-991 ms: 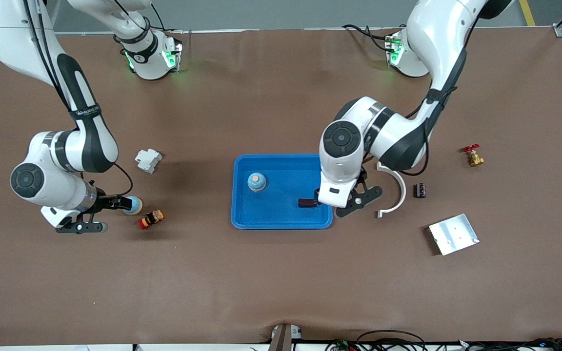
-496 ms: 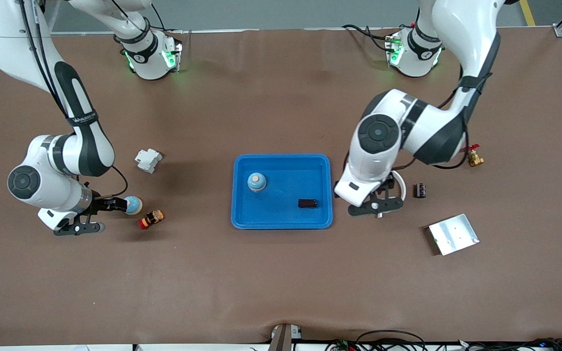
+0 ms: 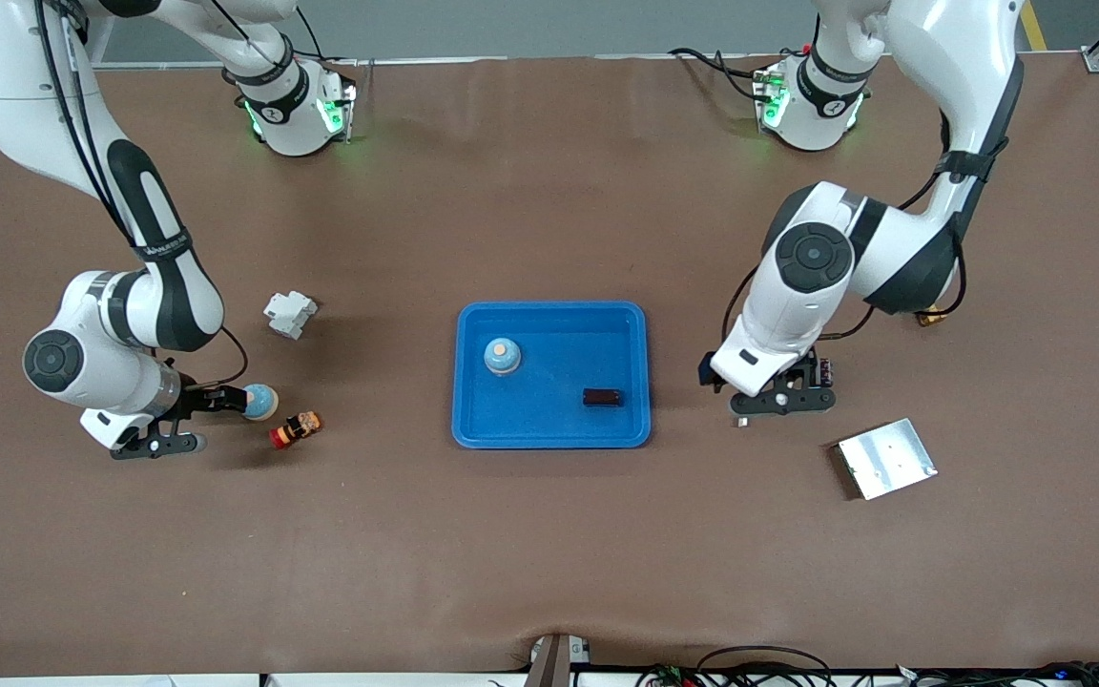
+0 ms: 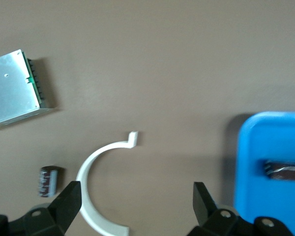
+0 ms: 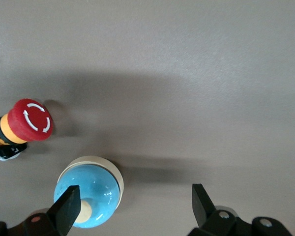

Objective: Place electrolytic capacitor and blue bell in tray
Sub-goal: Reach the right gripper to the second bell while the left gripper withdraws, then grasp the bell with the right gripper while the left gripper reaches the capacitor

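Tray (image 3: 551,315) mid-bench already holds one blue bell (image 3: 502,356) and one dark capacitor (image 3: 601,397). Left hand (image 3: 783,402) wide open, empty, over the white curved piece (image 4: 96,196) beside a second capacitor (image 4: 48,180) — likely the pick target. Right hand (image 3: 189,420) wide open, empty, by a second bell (image 5: 88,195) and the red button (image 5: 25,121). Next: centre over the part, descend, close.

Blue tray (image 3: 551,434), table centre, holds an upright blue bell (image 3: 502,356) and a dark capacitor (image 3: 601,397) lying flat. Second blue bell (image 3: 260,402) stands near the right arm's end.
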Controlling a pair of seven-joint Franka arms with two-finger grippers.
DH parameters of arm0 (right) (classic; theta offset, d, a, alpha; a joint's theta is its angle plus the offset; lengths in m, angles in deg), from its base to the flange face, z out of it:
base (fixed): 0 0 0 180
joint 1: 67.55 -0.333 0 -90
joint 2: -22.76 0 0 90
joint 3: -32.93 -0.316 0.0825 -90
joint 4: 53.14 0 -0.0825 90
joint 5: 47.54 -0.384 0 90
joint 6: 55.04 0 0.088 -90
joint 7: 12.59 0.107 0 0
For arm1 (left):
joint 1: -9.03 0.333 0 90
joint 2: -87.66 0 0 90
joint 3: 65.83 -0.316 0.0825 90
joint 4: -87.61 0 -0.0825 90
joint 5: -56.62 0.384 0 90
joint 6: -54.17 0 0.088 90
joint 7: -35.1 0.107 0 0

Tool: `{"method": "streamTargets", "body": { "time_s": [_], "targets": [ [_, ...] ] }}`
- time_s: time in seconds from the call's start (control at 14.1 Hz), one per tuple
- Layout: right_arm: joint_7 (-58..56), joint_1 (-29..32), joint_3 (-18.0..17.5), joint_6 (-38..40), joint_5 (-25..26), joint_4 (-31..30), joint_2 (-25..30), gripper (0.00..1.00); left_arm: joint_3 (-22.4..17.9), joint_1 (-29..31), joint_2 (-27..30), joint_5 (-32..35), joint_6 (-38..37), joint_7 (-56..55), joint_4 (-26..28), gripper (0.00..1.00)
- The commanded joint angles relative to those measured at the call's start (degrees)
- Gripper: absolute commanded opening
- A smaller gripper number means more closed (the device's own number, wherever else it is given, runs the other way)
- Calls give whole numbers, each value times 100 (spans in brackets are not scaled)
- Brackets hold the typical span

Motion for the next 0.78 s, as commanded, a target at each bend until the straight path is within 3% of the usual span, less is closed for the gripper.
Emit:
{"method": "streamTargets", "body": {
  "time_s": [0.0, 0.35, 0.71],
  "targets": [
    [-84, 23, -122, -59, -224, -49, 25, 100, 99, 339, 452, 43, 258, 540, 676, 100],
    [-101, -65, -175, 29, -224, 13, 16, 100, 126, 1042, 830, 43, 1170, 1570, 1704, 100],
    [-84, -188, -175, 55, -251, -22, -151, 100, 134, 1428, 839, 43, 1664, 1729, 2232, 100]
  ]
}}
